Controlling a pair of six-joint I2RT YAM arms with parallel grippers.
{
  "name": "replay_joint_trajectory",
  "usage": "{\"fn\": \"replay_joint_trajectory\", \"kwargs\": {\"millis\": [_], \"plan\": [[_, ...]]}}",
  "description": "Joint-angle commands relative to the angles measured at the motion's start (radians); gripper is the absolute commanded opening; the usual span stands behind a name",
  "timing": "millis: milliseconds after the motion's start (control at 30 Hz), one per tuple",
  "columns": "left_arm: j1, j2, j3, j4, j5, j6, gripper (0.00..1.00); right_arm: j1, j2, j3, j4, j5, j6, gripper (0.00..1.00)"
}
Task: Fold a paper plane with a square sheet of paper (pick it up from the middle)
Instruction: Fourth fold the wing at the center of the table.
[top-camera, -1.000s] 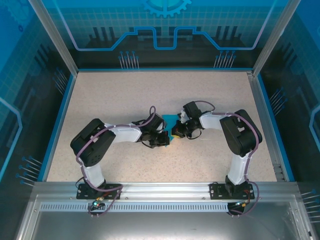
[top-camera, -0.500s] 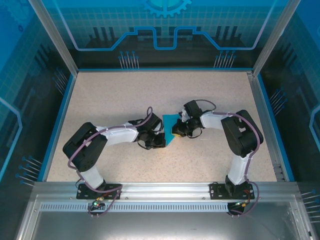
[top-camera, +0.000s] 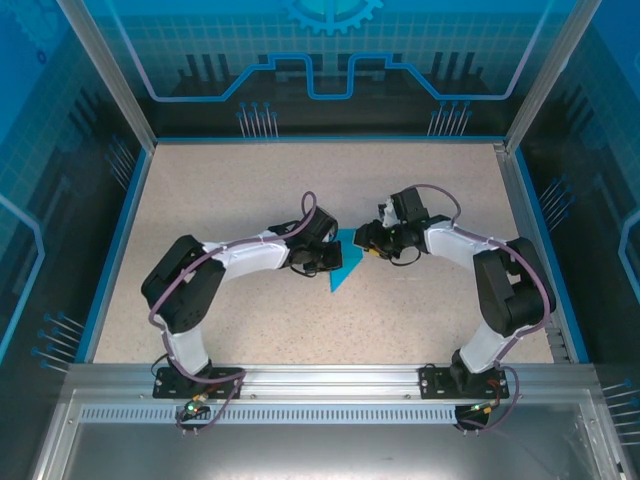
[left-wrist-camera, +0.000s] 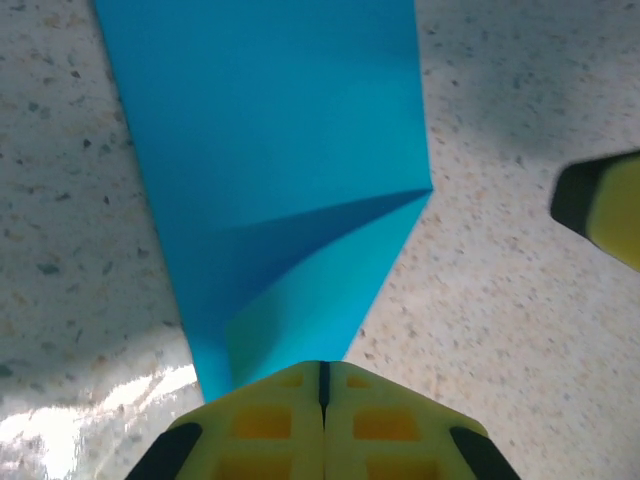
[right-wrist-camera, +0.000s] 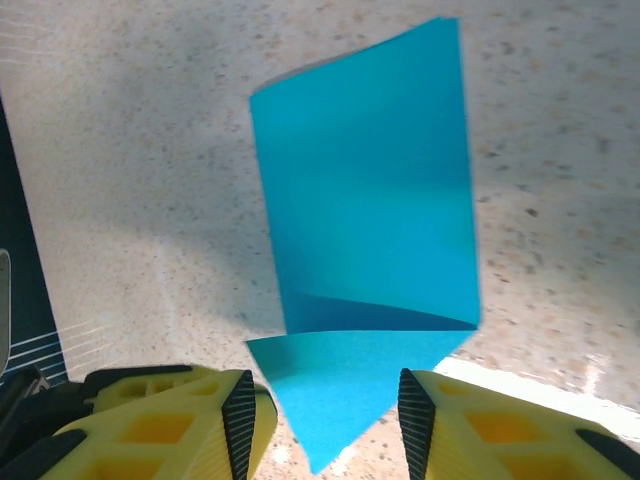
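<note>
Down at the left gripper (left-wrist-camera: 322, 368): pressed together, tips at the narrow end of the folded blue sheet (left-wrist-camera: 270, 150), pinching or merely pinning, cannot tell. Over at the right gripper (right-wrist-camera: 325, 410): spread, straddling a loose corner flap. Lying mid-way on the speckled table (top-camera: 230, 190), between both. Looks like mid-crease on the nose folds. Next: calls for pinning 1 side and flattening that raised flap squarely.

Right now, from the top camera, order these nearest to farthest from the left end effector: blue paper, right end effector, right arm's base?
1. blue paper: under the left end effector, mid-table.
2. right end effector: just right of the paper.
3. right arm's base: near edge, far right.
</note>
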Motion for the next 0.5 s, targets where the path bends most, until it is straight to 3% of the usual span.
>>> {"fn": "replay_joint_trajectory", "kwargs": {"millis": [0,200,467], "plan": [[0.004,0.041,0.056,-0.053,-0.060,-0.005,0.03,-0.011,0.015,-0.014,-0.015,-0.002,-0.003,0.45],[0.006,0.094,0.093,-0.132,-0.139,-0.007,0.01,-0.009,0.054,-0.008,-0.008,-0.030,-0.003,0.45],[0.008,0.142,0.113,-0.175,-0.145,-0.018,0.00,0.009,0.108,0.030,-0.040,-0.044,-0.007,0.43]]}}
